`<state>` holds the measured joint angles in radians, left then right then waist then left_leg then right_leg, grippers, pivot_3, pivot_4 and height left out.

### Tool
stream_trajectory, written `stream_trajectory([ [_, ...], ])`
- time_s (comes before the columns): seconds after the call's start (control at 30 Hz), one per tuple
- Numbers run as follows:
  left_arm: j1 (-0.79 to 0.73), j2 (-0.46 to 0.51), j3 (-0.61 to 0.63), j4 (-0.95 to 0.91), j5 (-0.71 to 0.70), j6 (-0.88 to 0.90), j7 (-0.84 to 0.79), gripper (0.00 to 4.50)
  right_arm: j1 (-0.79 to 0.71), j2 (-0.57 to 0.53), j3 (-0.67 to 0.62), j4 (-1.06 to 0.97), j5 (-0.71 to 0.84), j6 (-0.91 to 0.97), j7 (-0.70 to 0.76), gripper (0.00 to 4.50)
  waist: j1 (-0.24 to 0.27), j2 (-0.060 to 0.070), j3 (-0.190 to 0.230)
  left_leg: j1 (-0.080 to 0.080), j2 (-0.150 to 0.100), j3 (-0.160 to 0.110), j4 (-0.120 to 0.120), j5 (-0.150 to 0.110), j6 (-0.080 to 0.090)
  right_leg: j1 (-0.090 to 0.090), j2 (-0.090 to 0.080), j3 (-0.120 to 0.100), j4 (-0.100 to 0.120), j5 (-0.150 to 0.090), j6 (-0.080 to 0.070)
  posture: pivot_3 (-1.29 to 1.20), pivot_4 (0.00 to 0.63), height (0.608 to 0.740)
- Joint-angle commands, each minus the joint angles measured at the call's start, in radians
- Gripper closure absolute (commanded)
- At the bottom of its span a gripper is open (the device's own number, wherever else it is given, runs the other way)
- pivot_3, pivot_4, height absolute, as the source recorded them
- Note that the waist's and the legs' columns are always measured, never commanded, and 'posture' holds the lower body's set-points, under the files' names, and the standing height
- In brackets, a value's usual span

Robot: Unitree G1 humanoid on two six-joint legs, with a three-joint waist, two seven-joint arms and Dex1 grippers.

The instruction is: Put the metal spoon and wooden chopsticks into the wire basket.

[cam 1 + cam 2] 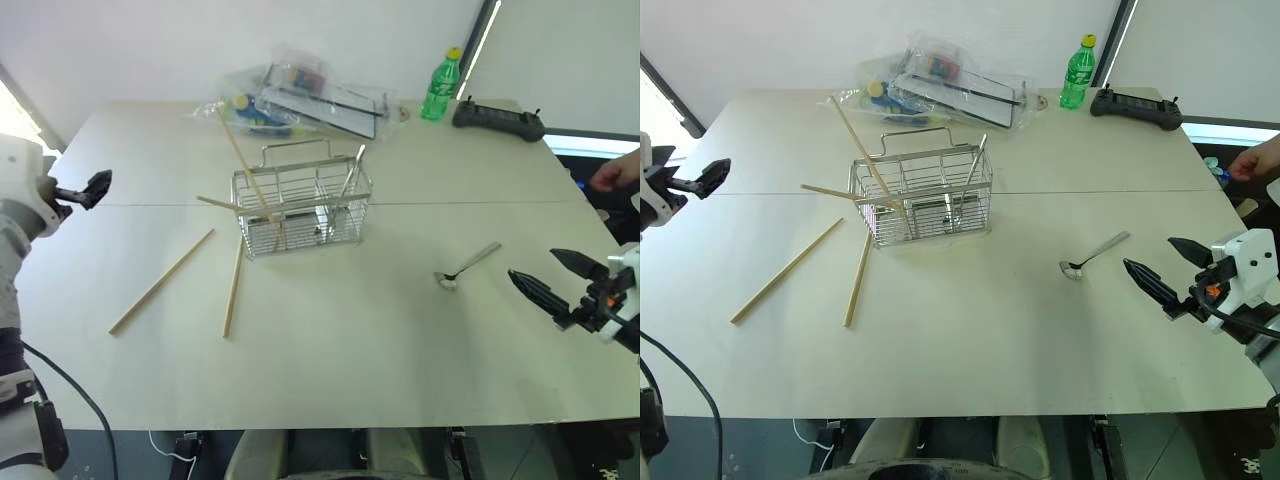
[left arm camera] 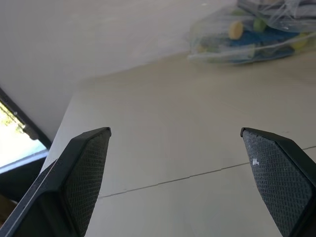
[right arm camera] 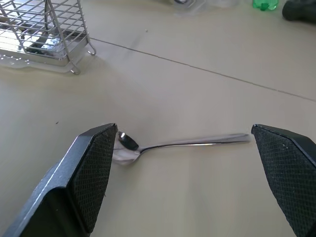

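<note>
1. Right wrist view showed the right gripper (image 3: 185, 148) with its two black fingers spread wide and nothing between them, aimed at the small shiny metal spoon (image 3: 173, 144) lying flat on the pale beige table (image 1: 330, 350).
2. The spoon lay toward the table's right edge, well apart from the rectangular silver wire basket (image 1: 303, 208) that stood near the table's middle, closer to the far edge.
3. Its long axis ran slantwise: bowl toward the near edge and the basket side, handle tip toward the far right corner. In the wrist view that axis lay almost across the gap between the fingers, so a grasp would probably need the wrist turned, or the fingers set over the slim handle.
4. The right gripper hung just inside the right edge, near the spoon; the left gripper (image 1: 92, 187), also wide open and empty, hovered inside the left edge, far from it. The right arm was plainly the nearer one for the spoon.
5. Of the long pale wooden chopsticks (image 1: 160, 281), two lay loose on the table between the basket and the left edge, both within easier reach of the left arm; two more leaned in or across the basket.
6. A second utensil already stood upright in the basket.
</note>
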<state>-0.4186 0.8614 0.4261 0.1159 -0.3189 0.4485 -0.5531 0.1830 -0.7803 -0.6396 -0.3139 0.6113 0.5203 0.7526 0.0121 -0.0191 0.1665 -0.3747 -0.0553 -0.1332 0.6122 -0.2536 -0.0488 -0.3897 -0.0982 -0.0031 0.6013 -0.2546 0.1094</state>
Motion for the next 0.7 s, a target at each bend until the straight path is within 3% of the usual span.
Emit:
stream_trajectory([
  [0.03, 0.025, 0.000, 0.015, -0.113, -0.025, 0.007, -0.012, 0.05, -0.029, -0.034, -0.031, 0.003, 0.007, 0.003, 0.002, 0.00, -0.001, 0.000, 0.000, 0.000, 0.000, 0.000, 0.000, 0.000, 0.000, 0.000, 0.000, 0.001, 0.000, 0.000, 0.000, 0.00, 0.150, 0.738],
  [0.2, 0.043, -0.009, 0.013, -0.139, -0.049, 0.022, -0.033, 0.05, -0.030, -0.044, -0.025, 0.007, -0.008, -0.009, 0.012, 0.00, 0.000, 0.001, 0.000, 0.000, 0.000, 0.000, -0.001, 0.000, 0.000, -0.001, 0.001, 0.000, 0.000, 0.000, 0.001, 0.00, 0.150, 0.738],
  [0.33, 0.038, 0.007, 0.021, -0.217, -0.189, 0.136, -0.137, 0.05, -0.057, -0.111, 0.016, 0.020, -0.041, -0.034, 0.085, 0.00, -0.001, 0.001, 0.000, 0.000, 0.000, 0.002, 0.001, 0.000, 0.000, 0.000, 0.001, 0.001, 0.000, 0.000, -0.001, 0.00, 0.150, 0.738],
  [0.47, 0.059, 0.038, 0.004, -0.390, -0.386, 0.281, -0.275, 0.05, -0.192, -0.243, 0.132, 0.088, -0.057, -0.064, 0.232, 0.00, -0.008, 0.001, 0.000, 0.000, 0.000, 0.003, 0.003, 0.000, 0.000, 0.001, 0.001, 0.001, 0.000, 0.001, -0.002, 0.00, 0.150, 0.738],
  [0.7, 0.075, 0.074, -0.070, -0.594, -0.564, 0.380, -0.389, 0.05, -0.491, -0.377, 0.421, 0.228, -0.083, -0.123, 0.558, 0.00, -0.024, 0.003, 0.002, 0.001, 0.002, 0.003, 0.001, 0.000, 0.000, 0.000, 0.001, 0.001, 0.000, 0.001, -0.002, 0.00, 0.150, 0.738],
])
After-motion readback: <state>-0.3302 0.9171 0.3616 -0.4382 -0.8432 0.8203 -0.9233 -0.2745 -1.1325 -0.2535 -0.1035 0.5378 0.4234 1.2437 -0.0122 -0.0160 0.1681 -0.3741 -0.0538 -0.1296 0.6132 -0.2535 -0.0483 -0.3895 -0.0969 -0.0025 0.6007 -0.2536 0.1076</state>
